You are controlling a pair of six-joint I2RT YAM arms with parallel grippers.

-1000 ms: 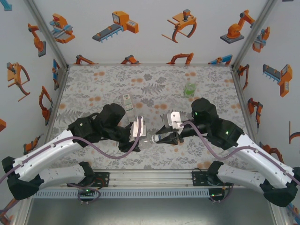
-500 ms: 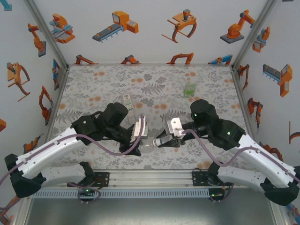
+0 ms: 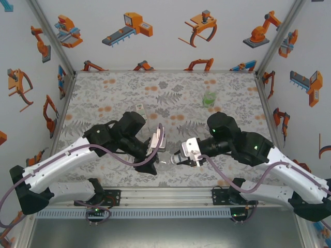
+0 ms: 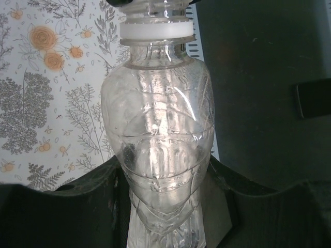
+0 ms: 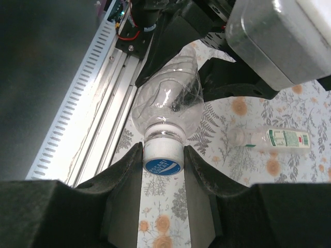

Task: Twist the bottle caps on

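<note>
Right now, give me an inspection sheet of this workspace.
Surface: floral-patterned table.
Job's things: plain bottle held between both pincers, cap on its neck; white-and-green labelled bottle beyond the left arm; green-labelled bottle at the far right.
Clutter: nothing seen.
Grippers: left pincer shut on the plain bottle's body; right pincer shut on the cap.
Cables: purple cable along each arm.
Surroundings: white walls with robot pictures; metal rail at the near edge.
</note>
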